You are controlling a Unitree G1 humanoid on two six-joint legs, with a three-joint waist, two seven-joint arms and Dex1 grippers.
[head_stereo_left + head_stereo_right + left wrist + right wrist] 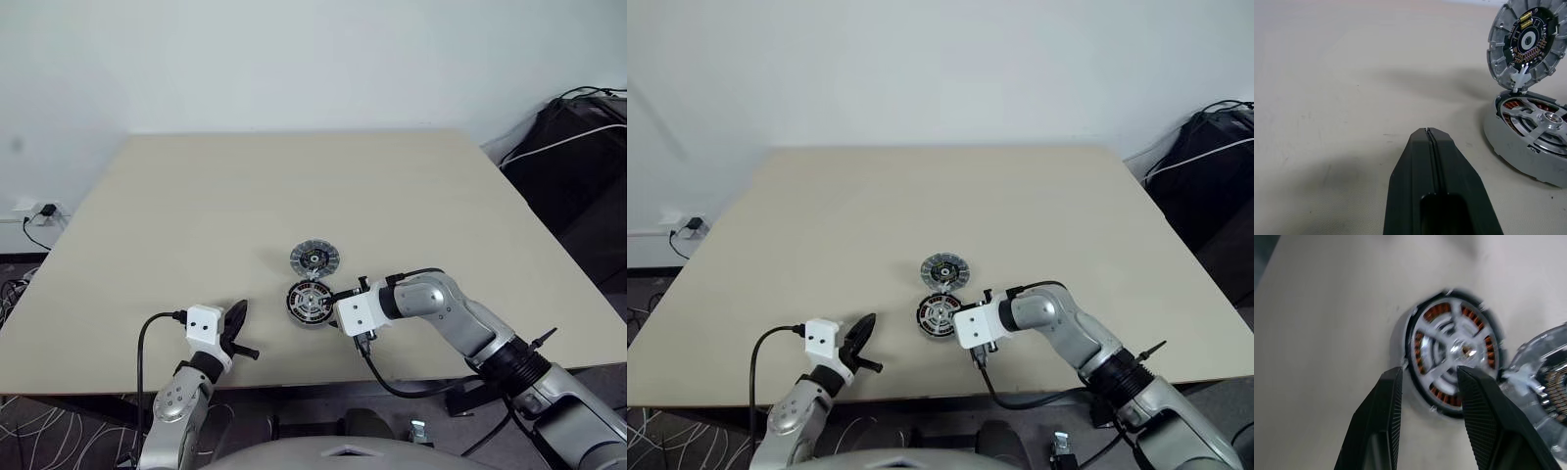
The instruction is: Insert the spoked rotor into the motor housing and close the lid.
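Motor housing: on the table, toward the middle of its near edge, spoked rotor already seated over the copper windings. Lid: hinged open, tilted up on the housing's far side, circuit face exposed. Right gripper: fingers parted, grasping nothing, hovering just beside the housing. Left gripper: clenched empty, well apart near the table's front edge. Risk: pushing the lid off-centre could skid the unbraced housing. The left wrist view shows a white hinge tab, possibly plastic, which the head views cannot resolve.
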